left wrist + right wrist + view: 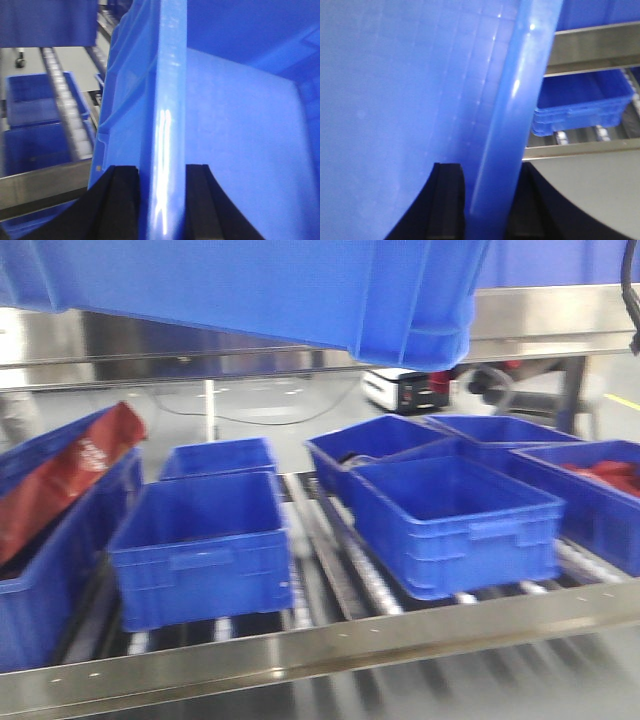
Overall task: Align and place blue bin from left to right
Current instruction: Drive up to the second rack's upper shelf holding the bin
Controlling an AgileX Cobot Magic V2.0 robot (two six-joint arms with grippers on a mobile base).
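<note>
Left gripper: 2 black fingers pressed onto the thick rim of the blue bin, 1 on each side of the lip. Right gripper: 2 black fingers pinching the rim at another part of the same bin, again 1 per side. Blue bin, front view: held aloft across the top of the picture, tilted, its lowest corner toward picture right, clear of everything beneath. Below it, roller conveyor with a steel front rail. On the rollers: front-left tub, its inside bare; small tub just behind it; centre tub, turned at an angle, inside bare; rear tub touching its back corner; right-edge tub holding red material; left-edge tub with a red bag leaning out over its rim. Background floor: 1 white and black machine, blurred.
</note>
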